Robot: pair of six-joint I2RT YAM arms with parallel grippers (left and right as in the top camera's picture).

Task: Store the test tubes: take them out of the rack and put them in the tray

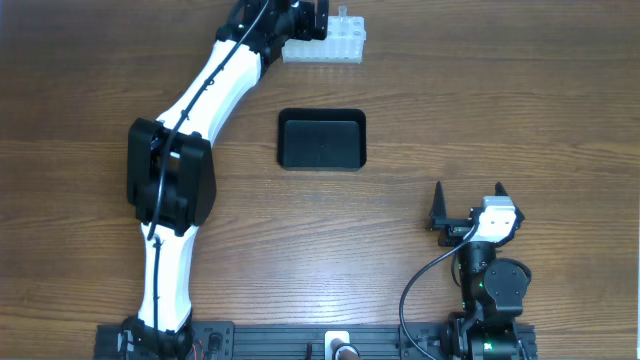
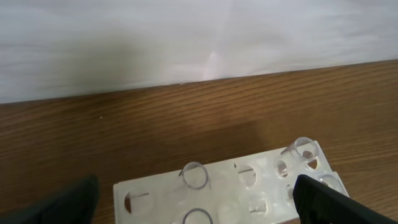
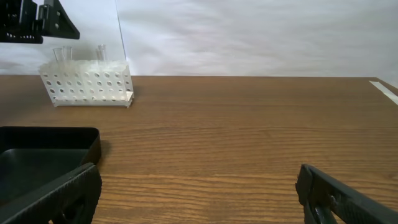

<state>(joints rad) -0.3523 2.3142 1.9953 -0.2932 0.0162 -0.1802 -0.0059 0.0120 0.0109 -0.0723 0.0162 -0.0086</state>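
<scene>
The left gripper [image 1: 310, 22] hangs over the white rack [image 1: 335, 48] at the table's far edge, fingers spread and holding nothing. Clear test tubes [image 2: 194, 175] stand upright in its holes. The black tray [image 1: 322, 115] sits mid-table, and the right gripper [image 1: 468, 195] is near its base, also open.

Tray [image 1: 322, 139] and rack [image 1: 335, 45] stand well apart; left arm [image 1: 215, 90] overhangs the rack.
</scene>
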